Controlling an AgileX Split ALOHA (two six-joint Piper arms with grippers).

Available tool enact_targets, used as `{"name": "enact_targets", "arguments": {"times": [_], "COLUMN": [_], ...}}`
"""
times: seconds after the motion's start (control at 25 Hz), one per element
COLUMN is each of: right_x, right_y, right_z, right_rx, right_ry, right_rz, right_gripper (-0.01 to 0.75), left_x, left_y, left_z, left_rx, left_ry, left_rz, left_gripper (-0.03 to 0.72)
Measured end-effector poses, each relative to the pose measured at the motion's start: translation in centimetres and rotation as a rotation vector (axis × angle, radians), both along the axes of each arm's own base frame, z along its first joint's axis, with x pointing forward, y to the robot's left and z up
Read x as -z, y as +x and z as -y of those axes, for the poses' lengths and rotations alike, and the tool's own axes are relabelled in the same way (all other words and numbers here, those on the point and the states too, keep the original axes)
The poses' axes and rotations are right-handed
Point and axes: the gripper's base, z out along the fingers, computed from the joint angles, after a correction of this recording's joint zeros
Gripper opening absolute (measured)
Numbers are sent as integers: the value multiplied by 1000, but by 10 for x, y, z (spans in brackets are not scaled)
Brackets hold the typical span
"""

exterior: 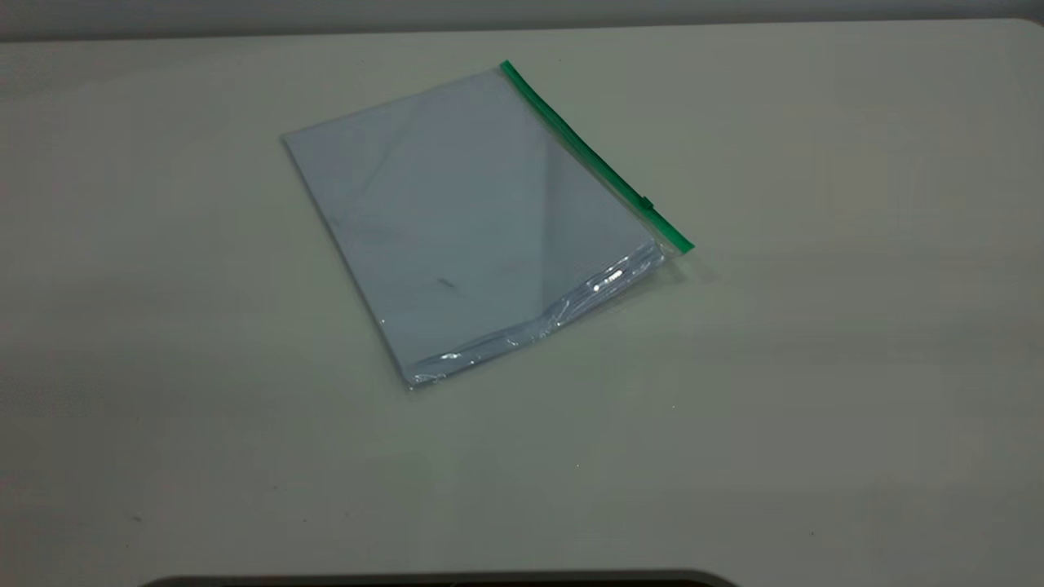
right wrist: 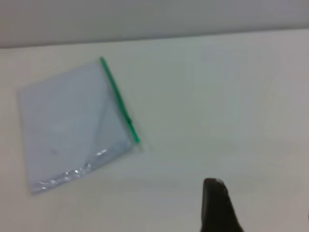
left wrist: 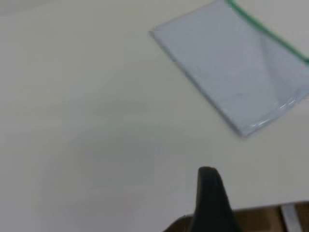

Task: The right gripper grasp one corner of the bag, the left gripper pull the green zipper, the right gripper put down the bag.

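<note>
The bag (exterior: pixel 473 220) lies flat on the table, a clear pouch with white paper inside. The green zipper (exterior: pixel 595 155) runs along its right long edge, and the small slider tab (exterior: pixel 646 204) sits close to the near corner (exterior: pixel 681 244). No gripper appears in the exterior view. In the left wrist view, a black tip of my left gripper (left wrist: pixel 208 193) hangs over bare table, well short of the bag (left wrist: pixel 236 72). In the right wrist view, a black tip of my right gripper (right wrist: pixel 217 203) is also off the bag (right wrist: pixel 72 125), on the side of the zipper (right wrist: pixel 118 99).
The pale table (exterior: pixel 816 408) spreads wide around the pouch. Its back edge meets a grey wall (exterior: pixel 245 16). A dark rounded edge (exterior: pixel 440 580) shows at the front. The table's edge with brown floor (left wrist: pixel 270 217) lies near the left gripper.
</note>
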Motion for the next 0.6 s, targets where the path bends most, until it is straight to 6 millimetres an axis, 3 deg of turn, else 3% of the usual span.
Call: {"name": "enact_targets", "arguments": {"times": [0.28,0.6], "right_x": [2,49], "right_y": [77,163], "right_z": [-3,-17], "right_rx": [-80,-221], "right_ry": [-52,78], "right_rz": [-131,-314], "right_gripper": [483,483], "left_x": [-17,-19], "left_y": [70,165], "left_z": [-1,-3], "left_rx": [-3,56], "left_ry": [27,131], "left_rz": [-80,-159], "left_gripper": [550,550]}}
